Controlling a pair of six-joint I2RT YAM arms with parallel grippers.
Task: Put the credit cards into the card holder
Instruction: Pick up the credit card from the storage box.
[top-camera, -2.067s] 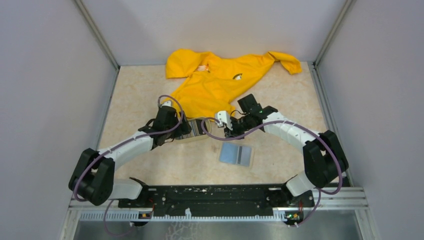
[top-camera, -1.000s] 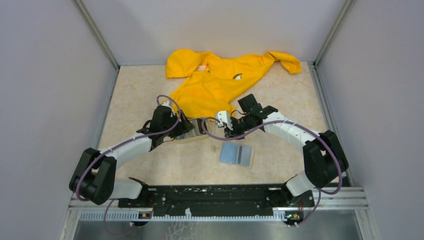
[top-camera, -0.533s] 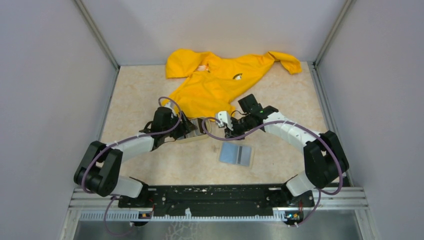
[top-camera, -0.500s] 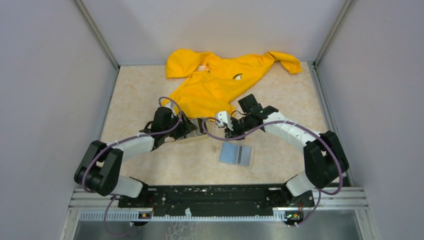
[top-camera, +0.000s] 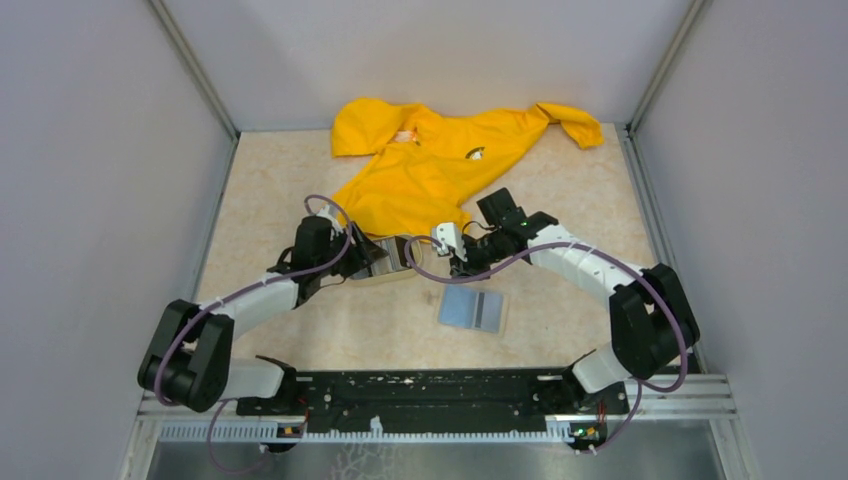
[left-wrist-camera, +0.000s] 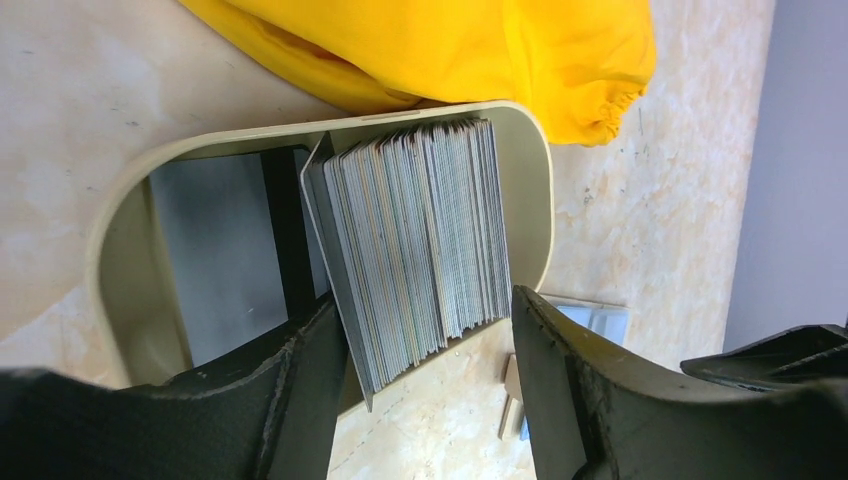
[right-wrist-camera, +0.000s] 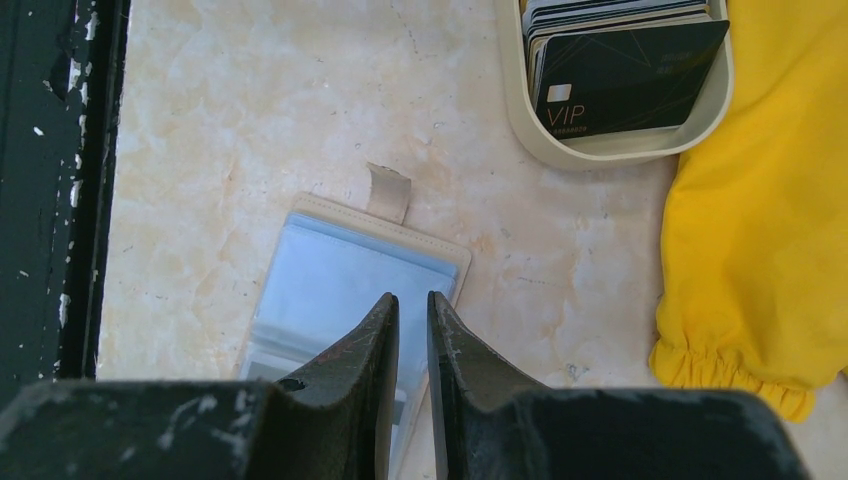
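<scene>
The left gripper (left-wrist-camera: 428, 335) stands wide astride the whole stack of credit cards (left-wrist-camera: 420, 230) upright in the beige oval tray (left-wrist-camera: 120, 250). I'd have it pinch just a card or two off one end rather than clamp the lot. The right gripper (right-wrist-camera: 412, 310) hangs nearly closed and empty over the card holder (right-wrist-camera: 330, 270), which lies open on the table (top-camera: 300, 180). Compared with two seconds ago, the left wrist has drawn slightly leftward, while the right arm and the holder haven't budged.

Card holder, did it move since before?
No. The card holder lies where it did, same gap from the black rail.
</scene>
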